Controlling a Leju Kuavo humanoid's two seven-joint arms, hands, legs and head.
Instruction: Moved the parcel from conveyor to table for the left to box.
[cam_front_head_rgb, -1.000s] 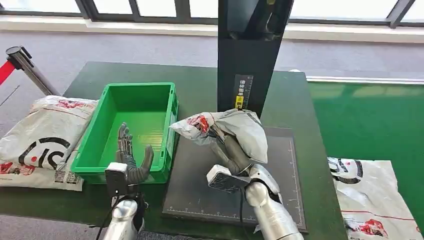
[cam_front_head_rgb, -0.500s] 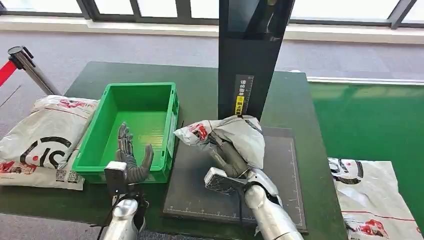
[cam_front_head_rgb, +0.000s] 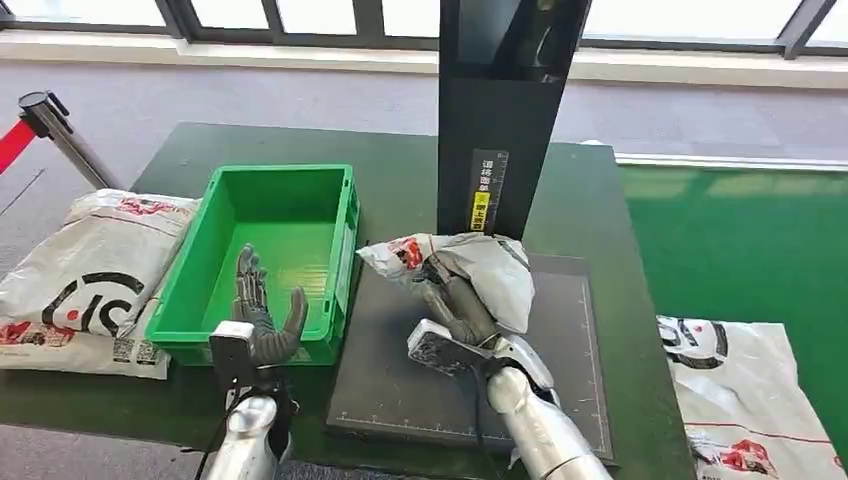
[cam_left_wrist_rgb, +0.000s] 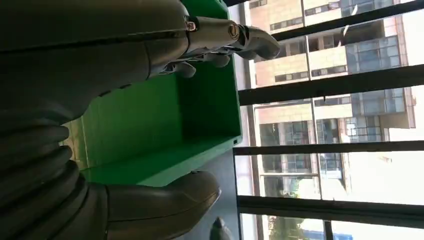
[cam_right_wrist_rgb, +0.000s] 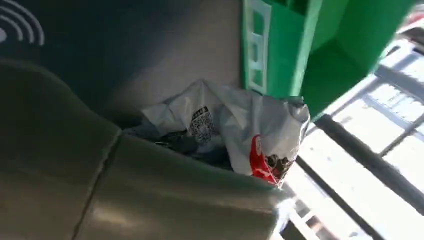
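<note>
Near the middle of the head view, the right robot hand (cam_front_head_rgb: 452, 300) holds a crumpled white parcel (cam_front_head_rgb: 480, 268) low over the dark mat (cam_front_head_rgb: 560, 380) that lies on the green surface (cam_front_head_rgb: 590, 200); whether the parcel's underside touches the mat cannot be told. The step in hand looks like the set-down for the handover. At lower left of the frame, the left robot hand (cam_front_head_rgb: 262, 312) hangs with fingers spread wide and holding nothing, over the near wall of the green bin (cam_front_head_rgb: 280, 180), which stands just left of the mat. The next move, as I judge it, calls for the right robot hand to let go and draw clear, leaving the parcel within the left one's reach.
</note>
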